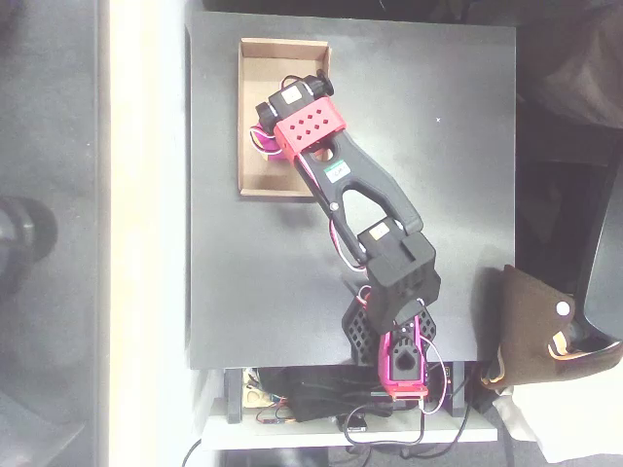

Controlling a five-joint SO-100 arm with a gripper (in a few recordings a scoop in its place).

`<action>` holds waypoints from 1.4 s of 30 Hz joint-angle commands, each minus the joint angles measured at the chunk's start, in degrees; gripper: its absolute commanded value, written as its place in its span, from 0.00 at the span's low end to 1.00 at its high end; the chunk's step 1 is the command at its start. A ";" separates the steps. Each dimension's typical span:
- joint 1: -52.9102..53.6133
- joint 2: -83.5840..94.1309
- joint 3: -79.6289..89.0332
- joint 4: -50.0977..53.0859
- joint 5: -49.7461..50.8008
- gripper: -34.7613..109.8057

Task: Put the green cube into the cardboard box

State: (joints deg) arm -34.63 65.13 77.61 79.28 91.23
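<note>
Gripper (268, 136) is seen over the cardboard box (255, 73), upper left of frame; jaw opening cannot be told, hidden by the red perforated wrist; green cube cannot be located; matte black table (438, 146).

In the overhead view the cardboard box (255, 117) lies on the table (438, 175) at its far left corner, its long side along the left edge. The arm's base (394, 355) sits at the near edge, and the arm (365, 190) reaches diagonally over the box's right wall.
</note>
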 commanded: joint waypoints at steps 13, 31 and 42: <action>-0.88 2.20 -2.29 -0.18 6.24 0.46; -0.97 17.67 -2.29 -0.09 6.24 0.47; 0.00 38.41 -2.29 -0.09 6.24 0.47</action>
State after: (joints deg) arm -34.01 95.62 77.26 79.28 91.23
